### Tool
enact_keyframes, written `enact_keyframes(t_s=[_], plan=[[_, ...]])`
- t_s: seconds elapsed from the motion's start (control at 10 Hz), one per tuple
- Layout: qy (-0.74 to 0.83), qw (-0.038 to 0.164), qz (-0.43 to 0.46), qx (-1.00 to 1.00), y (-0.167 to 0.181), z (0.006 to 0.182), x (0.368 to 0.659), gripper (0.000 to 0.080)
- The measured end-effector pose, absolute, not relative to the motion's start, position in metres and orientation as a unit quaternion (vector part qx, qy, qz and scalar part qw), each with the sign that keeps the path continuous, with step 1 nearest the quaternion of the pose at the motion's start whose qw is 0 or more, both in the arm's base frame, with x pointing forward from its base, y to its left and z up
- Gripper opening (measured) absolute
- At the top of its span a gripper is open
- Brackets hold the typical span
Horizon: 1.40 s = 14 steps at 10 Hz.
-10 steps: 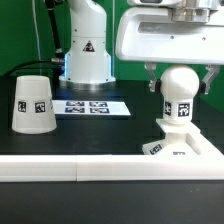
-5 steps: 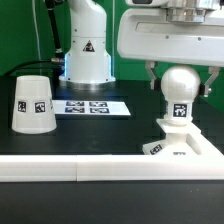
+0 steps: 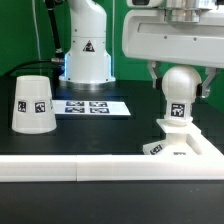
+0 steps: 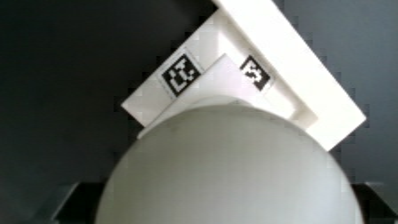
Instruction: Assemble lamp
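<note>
The ball-shaped bulb (image 3: 182,85) stands upright on its neck in the stepped square base (image 3: 190,148) at the exterior view's right. My gripper (image 3: 181,82) comes down from above, one finger (image 3: 155,76) on each side of the ball, shut on it. In the wrist view the bulb (image 4: 222,160) fills the space between my gripper's (image 4: 217,205) jaws, with the tagged base (image 4: 267,70) beyond it. The cup-like shade (image 3: 33,103) stands mouth down at the exterior view's left, far from the gripper.
The marker board (image 3: 92,106) lies flat between the shade and the base. The robot's white pedestal (image 3: 87,50) stands behind it. A white rail (image 3: 70,170) runs across the table.
The gripper housing has turned on the spot in the exterior view, and the tag on the bulb's neck has moved slightly to the left. The bulb stays on the base.
</note>
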<state>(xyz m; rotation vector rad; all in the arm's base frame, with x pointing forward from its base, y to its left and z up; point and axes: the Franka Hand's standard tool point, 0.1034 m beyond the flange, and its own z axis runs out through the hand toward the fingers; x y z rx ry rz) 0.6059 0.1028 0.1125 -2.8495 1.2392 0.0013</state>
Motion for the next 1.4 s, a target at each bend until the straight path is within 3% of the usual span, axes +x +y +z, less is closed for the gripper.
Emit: enact_keyframes(t_s=[0.2,0.6,0.7,1.0,1.4], plan=[[0.495,0.037,0.017,-0.868,0.1019,0.1119,0.6057,0.0578],[0.576,0.048,0.031,-0.815,0.104,0.1109,0.6053,0.0578],[0.575,0.049,0.032,-0.816,0.105,0.1108,0.6051,0.0655],[0.525,0.049,0.027,-0.849,0.1065,0.1111,0.6052,0.0697],[0.313,0.056,0.01,-0.948,0.107,0.1113,0.6069,0.0698]])
